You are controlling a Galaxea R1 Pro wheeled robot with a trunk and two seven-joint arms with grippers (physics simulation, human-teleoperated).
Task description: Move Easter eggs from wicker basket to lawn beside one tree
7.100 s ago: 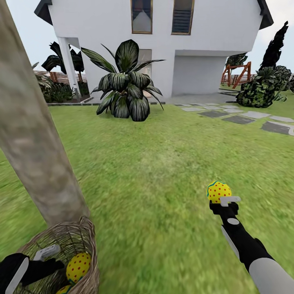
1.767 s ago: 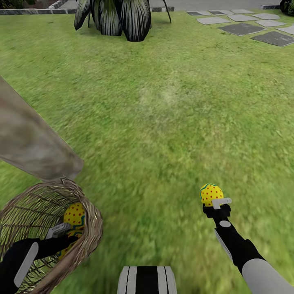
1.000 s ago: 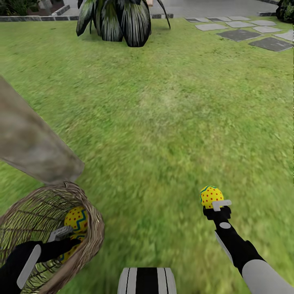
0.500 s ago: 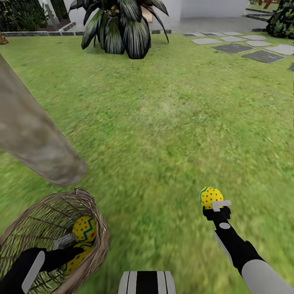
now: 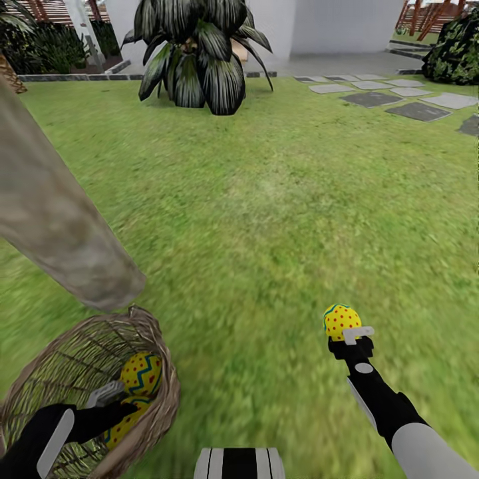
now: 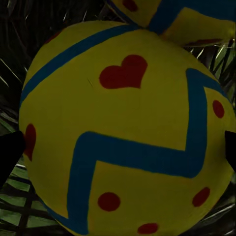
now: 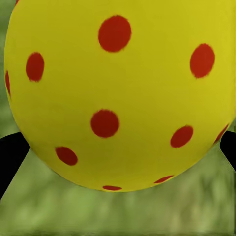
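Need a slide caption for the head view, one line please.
Right gripper holds one Easter egg above the lawn while the left gripper reaches into the wicker basket beside the tree.

The wide mottled green grass lawn [image 5: 279, 199] carries a small brown open-weave wicker basket [image 5: 156, 346], standing just beside the foot of a thick grey-brown mottled tree trunk [image 5: 60, 233]. A dark broad-leaved bush [image 5: 199, 60] and grey stepping stones [image 5: 399, 100] sit farther off.
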